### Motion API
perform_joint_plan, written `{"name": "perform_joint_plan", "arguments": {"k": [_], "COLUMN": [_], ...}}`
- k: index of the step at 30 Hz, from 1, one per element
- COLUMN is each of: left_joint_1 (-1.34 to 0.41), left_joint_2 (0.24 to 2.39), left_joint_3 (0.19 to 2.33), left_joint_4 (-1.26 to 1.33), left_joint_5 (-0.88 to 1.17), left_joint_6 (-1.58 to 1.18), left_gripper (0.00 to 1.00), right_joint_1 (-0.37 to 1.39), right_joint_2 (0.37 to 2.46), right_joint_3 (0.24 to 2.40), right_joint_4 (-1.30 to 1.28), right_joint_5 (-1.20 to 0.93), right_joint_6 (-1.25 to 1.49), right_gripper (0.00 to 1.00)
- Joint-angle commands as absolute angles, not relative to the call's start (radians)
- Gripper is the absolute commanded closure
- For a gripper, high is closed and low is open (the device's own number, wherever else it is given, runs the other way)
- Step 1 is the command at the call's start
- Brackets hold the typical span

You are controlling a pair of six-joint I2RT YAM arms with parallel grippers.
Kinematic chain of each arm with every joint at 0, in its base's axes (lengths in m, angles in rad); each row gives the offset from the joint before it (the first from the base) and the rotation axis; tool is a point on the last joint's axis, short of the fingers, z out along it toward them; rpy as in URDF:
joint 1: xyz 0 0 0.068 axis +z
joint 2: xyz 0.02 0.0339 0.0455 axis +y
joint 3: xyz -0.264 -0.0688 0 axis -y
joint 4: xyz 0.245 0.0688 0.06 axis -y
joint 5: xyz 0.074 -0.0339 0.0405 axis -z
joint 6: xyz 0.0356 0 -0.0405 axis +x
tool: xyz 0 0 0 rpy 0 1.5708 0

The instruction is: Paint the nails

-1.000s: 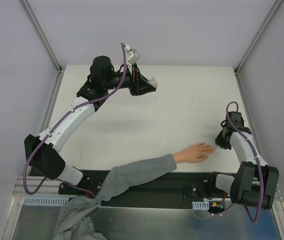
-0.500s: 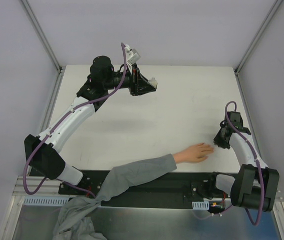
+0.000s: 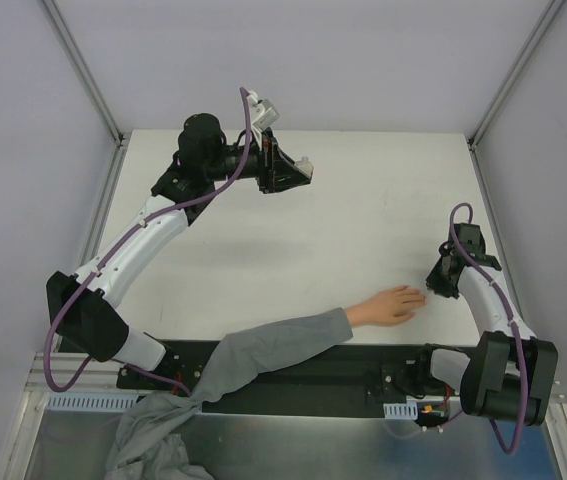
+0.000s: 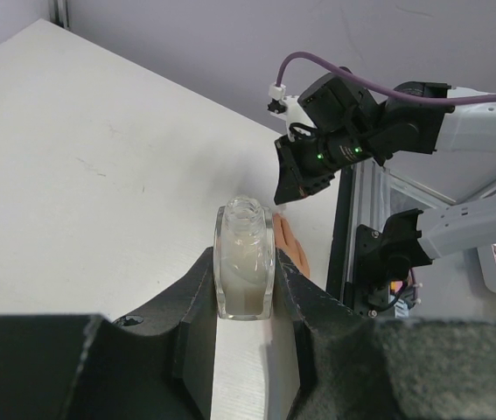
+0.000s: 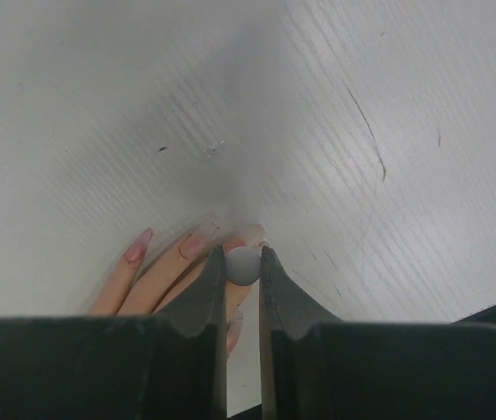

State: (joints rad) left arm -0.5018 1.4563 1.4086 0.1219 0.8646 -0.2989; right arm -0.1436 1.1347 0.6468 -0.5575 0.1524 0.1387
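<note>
A pale peach hand (image 3: 388, 306) with a grey sleeve (image 3: 263, 350) lies flat at the table's near edge. In the right wrist view its fingers (image 5: 156, 271) point up; the nails (image 5: 138, 248) show pinkish marks. My right gripper (image 5: 243, 262) is shut on a small grey round cap of a brush (image 5: 243, 265), held right over the fingertips. In the top view my right gripper (image 3: 441, 283) sits just right of the fingertips. My left gripper (image 4: 244, 293) is shut on a clear glass polish bottle (image 4: 245, 258), open-necked, held above the table at the back (image 3: 298, 168).
The white table (image 3: 363, 220) lies between the two arms. Metal frame posts (image 3: 503, 100) stand at the back corners. A black rail (image 3: 323, 380) runs along the near edge. The right arm also shows in the left wrist view (image 4: 352, 140).
The left gripper with the bottle has stayed still. The right gripper has edged a little toward the fingertips. The hand has not moved.
</note>
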Motion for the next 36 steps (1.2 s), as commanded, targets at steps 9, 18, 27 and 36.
{"name": "perform_joint_plan", "arguments": {"k": [9, 18, 27, 36], "left_joint_1": [-0.489, -0.491, -0.485, -0.483], "left_joint_2": [1.410, 1.416, 1.416, 1.414], "left_joint_3": [1.416, 1.422, 1.424, 1.424], "left_joint_4": [0.166, 0.166, 0.161, 0.161], "left_joint_5": [0.899, 0.900, 0.902, 0.899], "left_joint_6": [-0.295, -0.295, -0.290, -0.287], "left_gripper": [1.00, 1.00, 1.00, 1.00], "right_joint_1": [-0.181, -0.193, -0.195, -0.196], "right_joint_2": [1.164, 1.175, 1.198, 1.218], "right_joint_3": [0.667, 0.673, 0.695, 0.713], "right_joint_4": [-0.545, -0.538, -0.528, -0.525], "right_joint_5": [0.175, 0.193, 0.198, 0.193], "right_joint_6": [0.137, 0.127, 0.121, 0.117], "right_gripper": [1.00, 1.00, 1.00, 1.00]}}
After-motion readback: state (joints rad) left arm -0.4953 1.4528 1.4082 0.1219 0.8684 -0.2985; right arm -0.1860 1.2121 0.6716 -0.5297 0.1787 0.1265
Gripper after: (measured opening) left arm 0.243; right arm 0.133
